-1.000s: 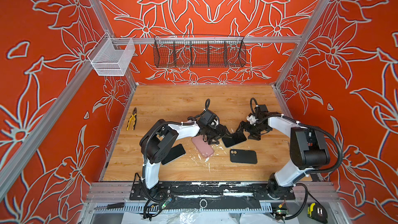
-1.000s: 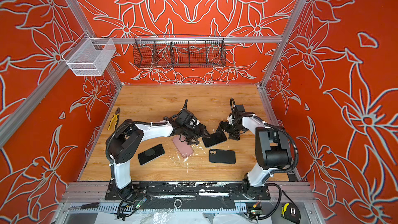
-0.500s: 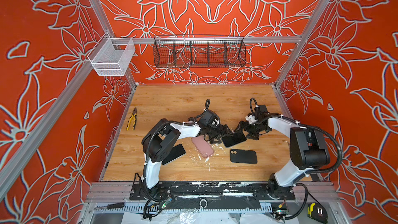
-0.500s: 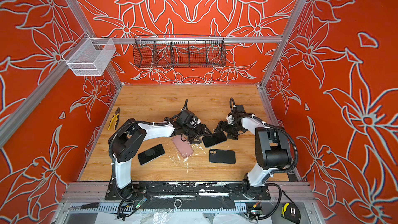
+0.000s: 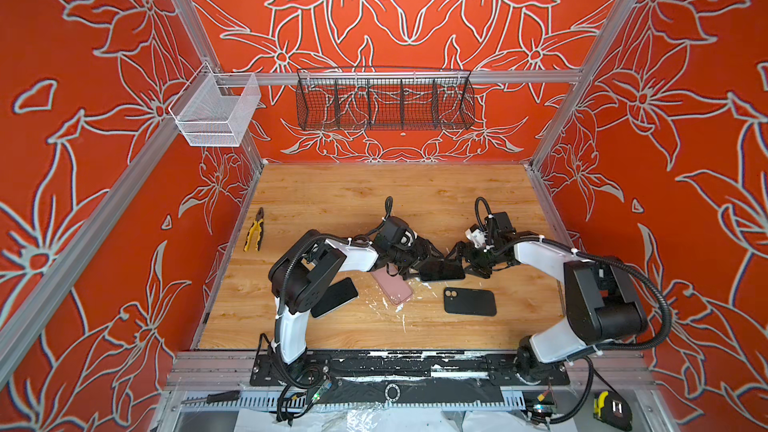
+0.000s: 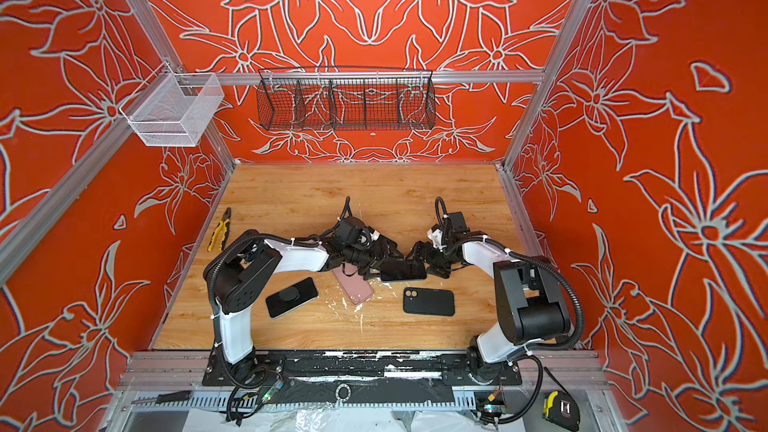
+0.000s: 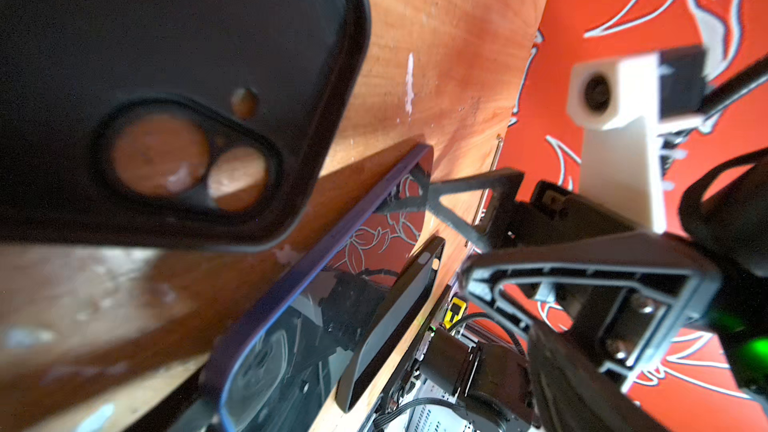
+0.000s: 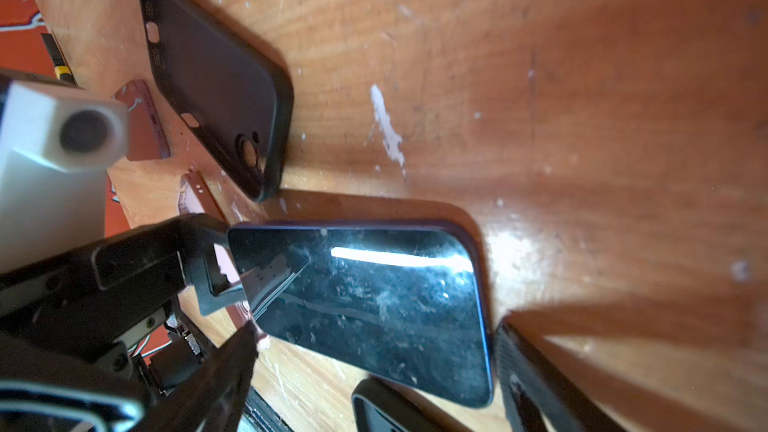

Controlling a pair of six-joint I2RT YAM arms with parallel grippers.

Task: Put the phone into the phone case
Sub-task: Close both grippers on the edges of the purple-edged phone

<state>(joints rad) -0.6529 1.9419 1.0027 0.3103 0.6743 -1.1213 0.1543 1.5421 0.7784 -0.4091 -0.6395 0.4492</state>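
Note:
The phone (image 5: 441, 273) (image 6: 402, 273) (image 7: 311, 305) (image 8: 374, 297), dark screen up with a bluish rim, lies mid-table between both grippers. My left gripper (image 5: 422, 261) (image 6: 384, 261) stands open, one fingertip (image 8: 208, 276) against the phone's left end. My right gripper (image 5: 457, 261) (image 6: 417, 261) (image 7: 444, 234) (image 8: 374, 351) is open, its fingers straddling the other end. A black phone case (image 7: 166, 76) (image 8: 216, 85) with an empty camera cut-out lies close beside the phone; my left wrist hides it in both top views. A second black case (image 5: 469, 302) (image 6: 428, 302) (image 7: 390, 326) lies in front.
A pink phone (image 5: 392, 288) (image 6: 353, 290) lies partly under my left gripper. A black phone (image 5: 334, 297) with a round grip sits by the left arm. Pliers (image 5: 254, 230) lie at the left wall. Wire baskets (image 5: 384, 99) (image 5: 216, 112) hang above. White flecks dot the wood.
My right gripper has moved left toward the left gripper. The phone has shifted slightly left and turned more level between the two.

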